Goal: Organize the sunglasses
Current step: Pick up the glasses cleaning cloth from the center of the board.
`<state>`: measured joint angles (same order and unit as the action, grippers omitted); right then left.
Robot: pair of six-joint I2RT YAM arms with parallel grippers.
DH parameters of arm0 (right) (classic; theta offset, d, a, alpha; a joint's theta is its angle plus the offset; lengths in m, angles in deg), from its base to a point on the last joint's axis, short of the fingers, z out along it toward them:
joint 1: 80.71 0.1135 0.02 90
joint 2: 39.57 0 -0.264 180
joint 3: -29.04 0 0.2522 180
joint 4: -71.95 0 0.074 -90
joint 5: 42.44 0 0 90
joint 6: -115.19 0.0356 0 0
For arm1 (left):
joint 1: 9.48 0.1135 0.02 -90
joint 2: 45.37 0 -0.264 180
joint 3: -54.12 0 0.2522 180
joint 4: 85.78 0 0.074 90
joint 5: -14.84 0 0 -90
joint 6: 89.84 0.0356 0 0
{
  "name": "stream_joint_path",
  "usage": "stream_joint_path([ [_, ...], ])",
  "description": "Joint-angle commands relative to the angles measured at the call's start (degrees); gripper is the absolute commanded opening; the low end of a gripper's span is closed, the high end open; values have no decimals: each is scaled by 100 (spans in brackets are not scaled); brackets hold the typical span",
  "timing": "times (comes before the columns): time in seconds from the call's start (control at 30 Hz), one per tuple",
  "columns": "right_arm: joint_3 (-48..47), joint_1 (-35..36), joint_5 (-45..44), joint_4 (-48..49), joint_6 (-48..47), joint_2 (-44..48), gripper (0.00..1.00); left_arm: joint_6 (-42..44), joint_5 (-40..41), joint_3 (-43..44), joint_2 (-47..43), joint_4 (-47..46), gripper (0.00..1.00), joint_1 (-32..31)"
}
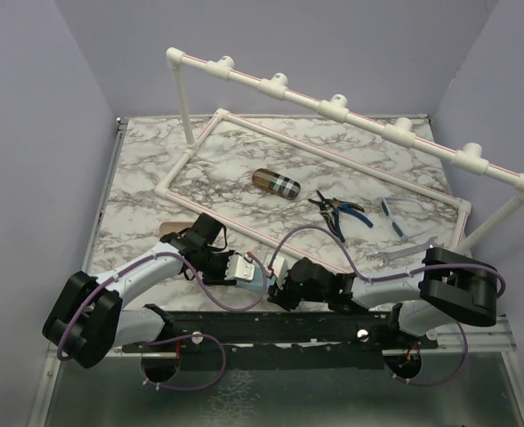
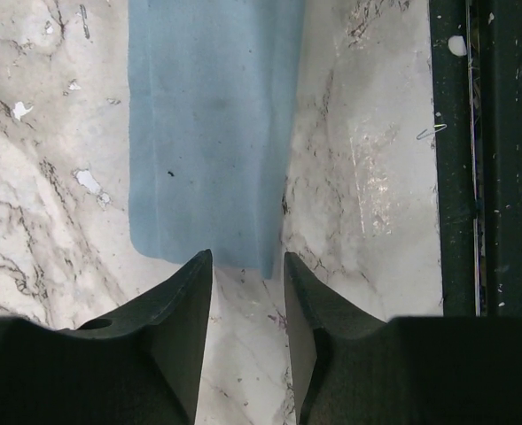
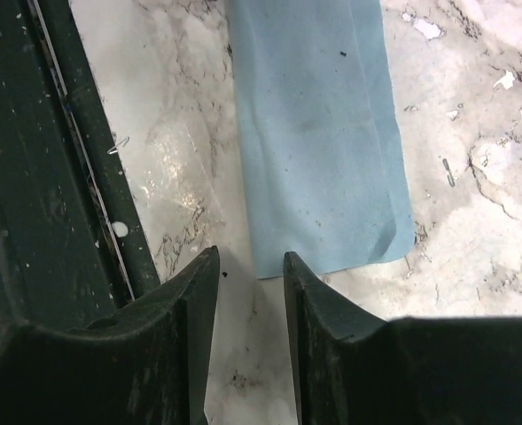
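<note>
The blue-framed sunglasses (image 1: 399, 216) lie unfolded on the marble table at the right, inside the white pipe frame and far from both grippers. My left gripper (image 1: 260, 274) and right gripper (image 1: 278, 286) face each other low over the table's near edge. A blue cloth (image 2: 212, 133) lies flat just beyond the left gripper (image 2: 247, 261), whose jaws stand open around the cloth's near corner. The right wrist view has the same blue cloth (image 3: 318, 142) just ahead of the right gripper (image 3: 250, 258), also open around a cloth corner.
A brown plaid case (image 1: 275, 182) lies mid-table, with black-and-blue pliers (image 1: 340, 212) to its right and a metal wrench (image 1: 404, 252) nearer the right arm. A white pipe frame (image 1: 333, 107) rings the work area. A dark rail (image 2: 478, 159) borders the near edge.
</note>
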<state>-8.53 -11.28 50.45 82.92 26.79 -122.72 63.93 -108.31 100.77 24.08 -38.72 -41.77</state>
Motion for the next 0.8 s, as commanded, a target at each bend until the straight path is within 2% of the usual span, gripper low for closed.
stream_joint_path([
  [0.0, 116, 11, -436, 0, 272, -186, 38, 113, -55, -218, -89, -265, 39, 22],
  [0.2, 73, 9, -493, -122, 278, -313, 31, -88, 37, -343, 38, -599, 39, 13],
  [0.33, -25, 9, -399, -349, 221, -343, 23, -67, 203, -441, 52, -649, 36, -13],
  [0.47, -59, 9, -325, -465, 136, -248, 14, -107, 239, -541, 29, -649, 26, -63],
  [0.67, -175, 9, -22, -627, 71, -197, 7, -217, 344, -657, 16, -613, 13, -208],
  [0.77, -192, 8, 32, -635, 80, -110, 2, -256, 371, -601, 3, -485, 1, -254],
])
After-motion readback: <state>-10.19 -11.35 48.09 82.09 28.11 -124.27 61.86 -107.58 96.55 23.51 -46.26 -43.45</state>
